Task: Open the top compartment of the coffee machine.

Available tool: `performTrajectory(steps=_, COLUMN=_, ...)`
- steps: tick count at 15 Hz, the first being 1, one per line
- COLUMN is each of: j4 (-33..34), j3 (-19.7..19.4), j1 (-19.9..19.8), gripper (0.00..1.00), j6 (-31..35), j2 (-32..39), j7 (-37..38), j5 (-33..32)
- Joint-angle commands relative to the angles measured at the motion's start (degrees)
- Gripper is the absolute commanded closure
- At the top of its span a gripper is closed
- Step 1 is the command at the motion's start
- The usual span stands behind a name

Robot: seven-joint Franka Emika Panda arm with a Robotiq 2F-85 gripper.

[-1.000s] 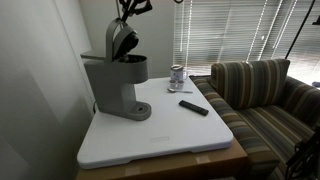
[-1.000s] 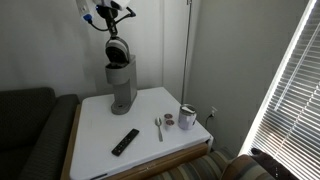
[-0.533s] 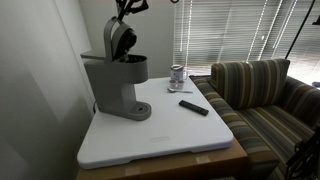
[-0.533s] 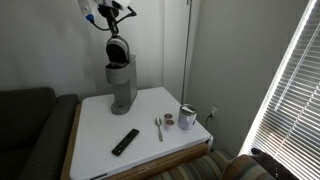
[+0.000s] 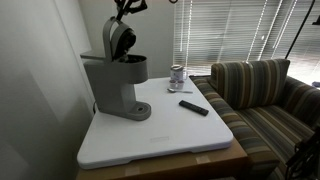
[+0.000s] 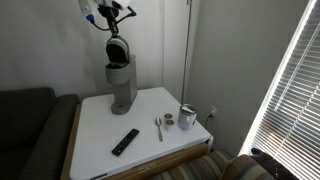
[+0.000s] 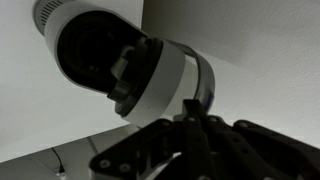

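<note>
The grey coffee machine [image 5: 115, 88] stands at the back of the white table, also seen in an exterior view [image 6: 122, 90]. Its top compartment lid [image 5: 121, 40] is swung up and stands upright, showing its dark inner side; it also shows in an exterior view [image 6: 118, 50]. In the wrist view the machine's open body fills the upper left, with its dark round chamber visible. My gripper [image 5: 125, 14] hangs just above the raised lid's top edge [image 6: 113, 27]. In the wrist view its fingers [image 7: 190, 118] are pressed together, tips at the lid's rim.
A black remote [image 5: 194, 107] lies on the white table [image 5: 160, 140]. A small mug [image 5: 177, 74] and a spoon [image 6: 159, 128] sit near the table's window end. A striped sofa [image 5: 265, 95] stands beside the table. A wall is close behind the machine.
</note>
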Motion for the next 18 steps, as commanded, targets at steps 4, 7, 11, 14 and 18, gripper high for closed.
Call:
performTrajectory(steps=4, j4=-5.0, j3=0.7, j1=-0.3, gripper=0.8, j6=0.3, j2=-2.4, j7=0.0, j5=0.0)
performTrajectory(steps=7, j4=-10.3, j3=1.0, j1=-0.5, gripper=0.92, j6=2.0, j2=-5.4, j7=-0.6, j5=0.9)
performTrajectory(steps=11, j4=-18.8, j3=1.8, j1=-0.8, gripper=1.0, j6=5.8, j2=-10.0, j7=-1.4, j5=3.4)
performTrajectory(steps=14, j4=-24.9, j3=2.6, j1=-0.9, gripper=1.0, j6=8.6, j2=-12.5, j7=-1.9, j5=5.4)
performTrajectory(steps=18, j4=-32.2, j3=3.6, j1=-0.7, gripper=1.0, j6=12.0, j2=-16.1, j7=-2.5, j5=7.9)
